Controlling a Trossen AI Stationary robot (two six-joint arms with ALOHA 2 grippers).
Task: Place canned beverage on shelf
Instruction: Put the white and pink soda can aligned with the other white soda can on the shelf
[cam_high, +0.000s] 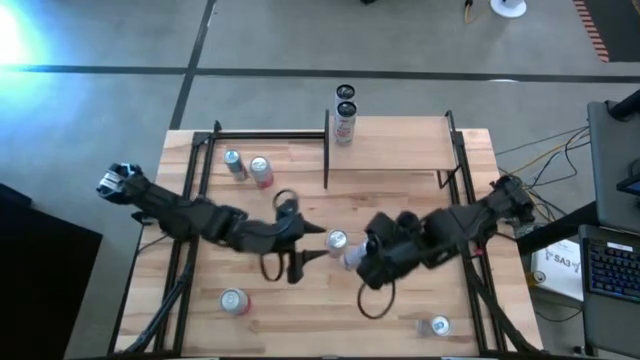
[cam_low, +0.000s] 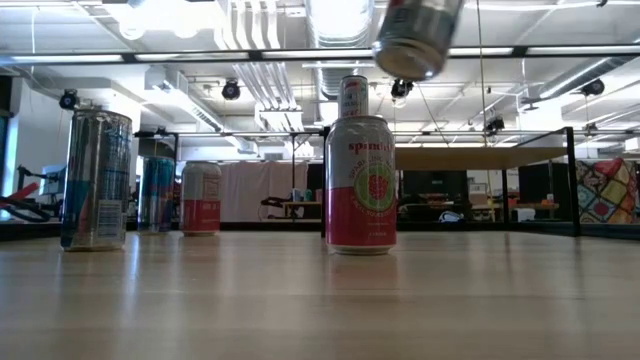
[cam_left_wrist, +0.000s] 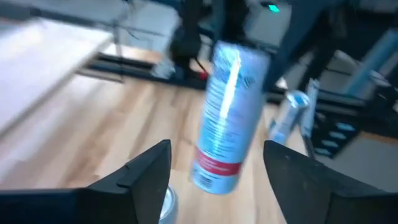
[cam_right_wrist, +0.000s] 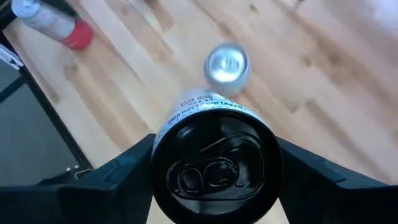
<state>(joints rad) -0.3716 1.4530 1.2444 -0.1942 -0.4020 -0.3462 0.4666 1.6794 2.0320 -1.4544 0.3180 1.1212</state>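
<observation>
- Right arm reaches in from the counter's (cam_high: 300, 310) right edge, elbow bent, its right gripper (cam_high: 362, 262) at mid-counter.
- Right jaws set wide around a slim can (cam_right_wrist: 214, 158), one finger on each side of the can body; black pull-tab end faces the wrist camera. Can is lifted and tilted.
- Low view alone shows that can (cam_low: 415, 35) well clear of the counter, hanging slanted at the frame's top.
- Left arm comes in from the left edge, left gripper (cam_high: 300, 262) just beside the held can; jaws spread, nothing between them. Its wrist view shows the blue-white can (cam_left_wrist: 227, 115) ahead of the open fingers (cam_left_wrist: 146, 168), apart from them.
- A silver-topped can (cam_high: 337, 240) stands on the counter between the two grippers.
- Shelf (cam_high: 400, 145), pale panel at the far end of the counter, carries two tall dark-topped cans (cam_high: 345, 112) at its left corner.
- Low view: pink strawberry can (cam_low: 360, 182) upright, nearest the lens.
</observation>
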